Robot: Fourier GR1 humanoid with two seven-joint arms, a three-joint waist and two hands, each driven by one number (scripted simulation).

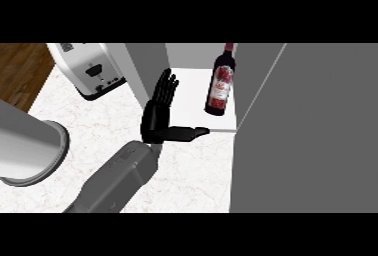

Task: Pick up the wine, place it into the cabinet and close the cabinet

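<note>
The wine bottle (221, 80), dark glass with a red label, stands upright on the white shelf (199, 122) inside the open cabinet. My left hand (157, 116) is open just left of the bottle, at the shelf's front left corner. Its fingers (167, 86) point forward into the cabinet along the cabinet's left wall and its thumb (190, 133) sticks out to the right over the shelf's front edge. A clear gap separates the hand from the bottle. The cabinet door (310, 130), a large grey panel, stands open at the right and hides everything behind it. My right hand does not show.
A white toaster (92, 70) sits on the marble counter (184, 170) at the back left. A big grey cylinder with a pale rim (29, 147) fills the left edge. Brown wooden floor (22, 67) lies beyond the counter's left edge.
</note>
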